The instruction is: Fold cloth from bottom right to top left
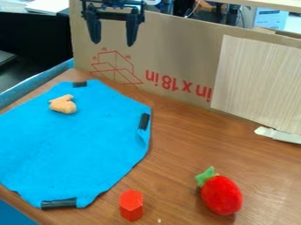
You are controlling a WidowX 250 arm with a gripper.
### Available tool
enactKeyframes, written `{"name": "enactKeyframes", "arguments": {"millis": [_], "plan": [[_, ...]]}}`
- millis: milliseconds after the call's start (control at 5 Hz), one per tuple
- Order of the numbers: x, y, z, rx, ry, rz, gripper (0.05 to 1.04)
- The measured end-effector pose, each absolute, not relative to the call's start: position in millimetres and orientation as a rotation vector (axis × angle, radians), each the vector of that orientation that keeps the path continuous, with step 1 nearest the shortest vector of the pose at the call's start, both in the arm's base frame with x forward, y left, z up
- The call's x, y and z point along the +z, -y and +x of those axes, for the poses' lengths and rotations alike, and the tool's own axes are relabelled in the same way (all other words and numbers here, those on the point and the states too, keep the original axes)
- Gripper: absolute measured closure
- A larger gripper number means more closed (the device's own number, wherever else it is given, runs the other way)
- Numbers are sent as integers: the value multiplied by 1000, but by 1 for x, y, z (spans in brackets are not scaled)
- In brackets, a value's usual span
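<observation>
end effector (pixel 113 44) released, up by the cardboard (pixel 176 52), cloth (pixel 64 145) spread at left on the tabletop (pixel 182 154) with the orange toy (pixel 63 104) on it, so folding could trap or drag that, and a wide grab at the bottom right edge could knock the red block (pixel 131 205) nearby.
</observation>
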State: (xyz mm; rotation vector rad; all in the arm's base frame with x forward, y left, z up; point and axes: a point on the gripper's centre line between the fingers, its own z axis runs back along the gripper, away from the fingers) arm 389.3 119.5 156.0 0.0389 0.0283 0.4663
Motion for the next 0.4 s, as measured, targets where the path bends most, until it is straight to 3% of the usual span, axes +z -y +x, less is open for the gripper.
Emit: {"name": "enactKeyframes", "arguments": {"millis": [400], "plan": [[109, -113, 371, 410, -115, 61, 83]]}}
